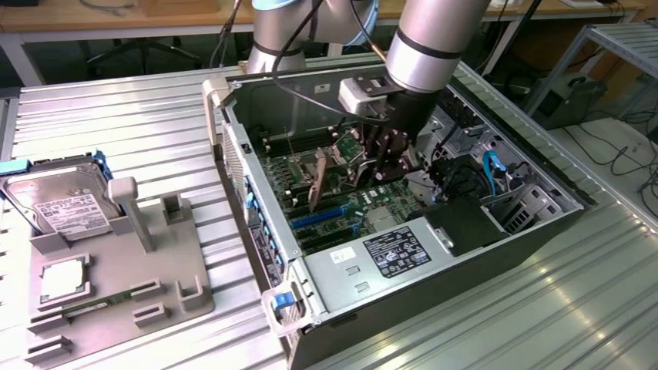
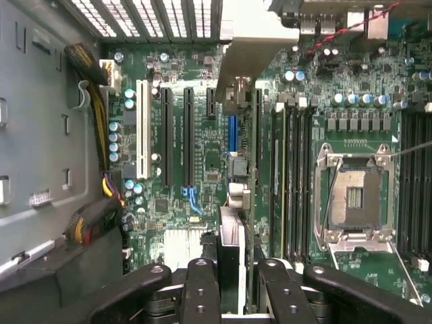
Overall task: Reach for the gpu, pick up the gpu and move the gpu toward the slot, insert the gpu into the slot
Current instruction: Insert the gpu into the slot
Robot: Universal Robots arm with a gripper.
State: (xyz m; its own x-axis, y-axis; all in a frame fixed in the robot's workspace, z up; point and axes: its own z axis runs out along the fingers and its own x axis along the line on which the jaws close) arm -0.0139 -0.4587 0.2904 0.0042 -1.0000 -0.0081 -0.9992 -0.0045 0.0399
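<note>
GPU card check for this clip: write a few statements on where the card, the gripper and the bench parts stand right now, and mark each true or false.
1. The gripper is shut on the gpu inside the open computer case. True.
2. The gpu lies flat on the grey parts holder. False: it stands on edge over the green motherboard, held in the gripper.
3. The blue slot shows beneath the card in the wrist view. True.
4. The hard drive sits inside the case. False: it rests in the grey parts holder at the exterior view's left.
5. The processor socket has a cooler mounted on it. False: it is bare.
</note>
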